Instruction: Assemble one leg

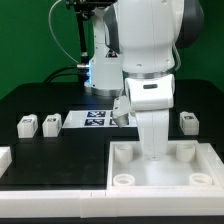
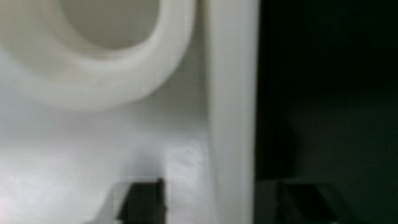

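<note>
Three legs show in the exterior view, small white blocks with black-and-white tags: two at the left (image 1: 28,124) (image 1: 51,122) and one at the right (image 1: 186,121). All lie on the black table, apart from my gripper (image 1: 152,150). The gripper is lowered onto the far edge of the large white tray (image 1: 120,158), and the hand hides its fingers. In the wrist view my gripper (image 2: 226,203) is open and holds nothing. One dark fingertip (image 2: 143,200) is over the tray's inside, the other over the dark table, with the tray's rim wall (image 2: 231,110) between them. A round corner socket (image 2: 107,50) is close by.
The marker board (image 1: 95,119) lies flat behind the tray, between the legs. Another white part (image 1: 4,156) pokes in at the exterior view's left edge. The tray has round sockets at its near corners (image 1: 122,180) (image 1: 203,180).
</note>
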Robot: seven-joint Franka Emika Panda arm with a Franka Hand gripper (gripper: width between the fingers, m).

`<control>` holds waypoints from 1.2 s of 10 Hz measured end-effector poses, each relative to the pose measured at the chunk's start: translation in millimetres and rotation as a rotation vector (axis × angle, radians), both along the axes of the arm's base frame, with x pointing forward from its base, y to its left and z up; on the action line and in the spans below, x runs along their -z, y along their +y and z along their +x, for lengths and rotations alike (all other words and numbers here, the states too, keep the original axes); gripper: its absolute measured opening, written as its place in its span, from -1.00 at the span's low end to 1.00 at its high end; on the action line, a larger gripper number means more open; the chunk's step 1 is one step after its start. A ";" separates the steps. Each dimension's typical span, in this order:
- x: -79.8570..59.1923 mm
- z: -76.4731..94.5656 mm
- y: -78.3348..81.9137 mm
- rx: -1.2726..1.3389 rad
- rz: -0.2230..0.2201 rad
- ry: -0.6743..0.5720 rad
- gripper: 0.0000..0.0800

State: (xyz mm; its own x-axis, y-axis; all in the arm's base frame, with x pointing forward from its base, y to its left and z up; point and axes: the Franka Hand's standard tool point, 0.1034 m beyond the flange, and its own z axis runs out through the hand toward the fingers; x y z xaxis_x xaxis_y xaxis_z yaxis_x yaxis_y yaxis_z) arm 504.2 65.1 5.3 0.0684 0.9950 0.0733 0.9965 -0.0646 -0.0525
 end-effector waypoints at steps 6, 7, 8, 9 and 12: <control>-0.9 1.3 -0.5 0.001 0.000 -0.005 0.62; -0.9 1.3 -0.5 0.001 0.000 -0.005 0.62; -0.9 1.3 -0.5 0.001 0.000 -0.005 0.62; -4.0 1.4 1.5 0.028 -0.002 -0.004 0.62; -45.8 -7.5 24.4 0.180 -0.026 -0.033 0.62</control>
State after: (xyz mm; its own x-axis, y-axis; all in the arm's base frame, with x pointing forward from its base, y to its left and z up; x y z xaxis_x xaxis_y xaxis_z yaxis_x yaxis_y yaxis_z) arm 496.7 89.5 51.1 0.2433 0.9685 0.0532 0.9699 -0.2428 -0.0161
